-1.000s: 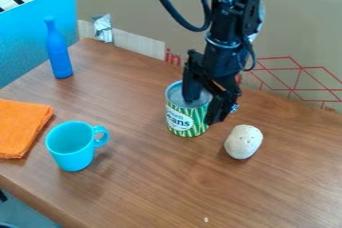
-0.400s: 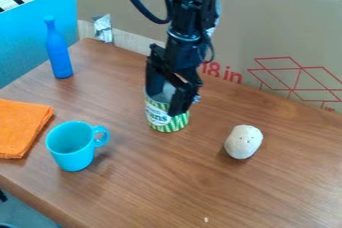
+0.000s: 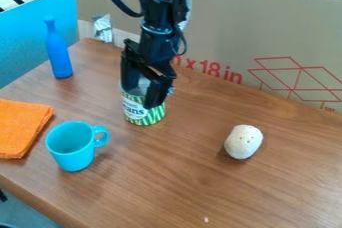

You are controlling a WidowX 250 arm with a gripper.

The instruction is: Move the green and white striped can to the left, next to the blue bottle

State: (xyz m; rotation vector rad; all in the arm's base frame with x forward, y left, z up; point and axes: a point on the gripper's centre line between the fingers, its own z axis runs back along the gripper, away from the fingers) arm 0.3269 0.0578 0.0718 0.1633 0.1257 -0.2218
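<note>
The black gripper [image 3: 143, 91] hangs over the middle-left of the table, its two fingers around the upper part of a green-and-yellow striped can [image 3: 145, 116]. It is shut on the can, one finger at the can's left side and the other across its right front. The can looks upright at table level; the gripper hides much of its top. A turquoise mug [image 3: 72, 146] stands to the front left of the can, its handle turned toward the right. Off to the right lies a whitish, speckled, rounded object [image 3: 243, 142].
A blue bottle [image 3: 59, 52] stands at the table's back left. An orange cloth [image 3: 21, 128] lies folded at the left edge. Behind the wooden table [image 3: 200, 182] rises a cardboard panel [image 3: 267, 32], with a blue panel [image 3: 20, 37] at the left.
The gripper and the can have moved together to the left and slightly back. The mug, bottle, cloth and whitish object have stayed where they were.
</note>
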